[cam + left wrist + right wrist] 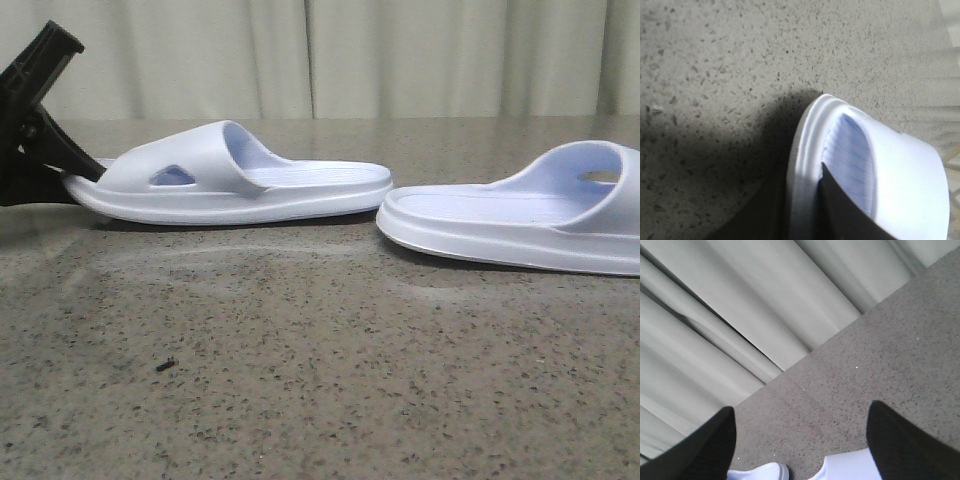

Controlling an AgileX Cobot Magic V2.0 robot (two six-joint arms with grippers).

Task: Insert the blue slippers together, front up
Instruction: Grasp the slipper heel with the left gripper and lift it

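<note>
A: Item one, the largest: table (300, 370). Speckled grey stone, with a curtain (400, 55) hung behind it.

B: Item two, left slipper (235, 180)?

A: Pale blue-white foam, thick sole, ribbed footbed, wide strap with a triangular side cutout. It is laid flat on its sole, toe end at the left claw (70, 172), heel pointed away from it toward the other slipper.

B: Item three, right slipper (520, 215)?

A: Same make. It is laid flat, its heel just beside the first slipper's heel but apart from it. Its strap end is cut off by the front view's edge. In the right wrist view, pale foam is seen close below the right claw (800, 440).

B: State of the claws?

A: Left claw: closed narrowly on the toe rim of the left slipper, one finger (850, 210) being seen inside on the footbed. Right claw: spread wide, nothing held between its fingers.

B: Risks recorded?

A: The left grip is taken on a thin rim only, so the soft foam may be bent or slipped free when lifted. The slippers may be pushed apart across the smooth stone instead of nested. A small dark speck (166, 366) is noted on the table, well clear of both claws.
</note>
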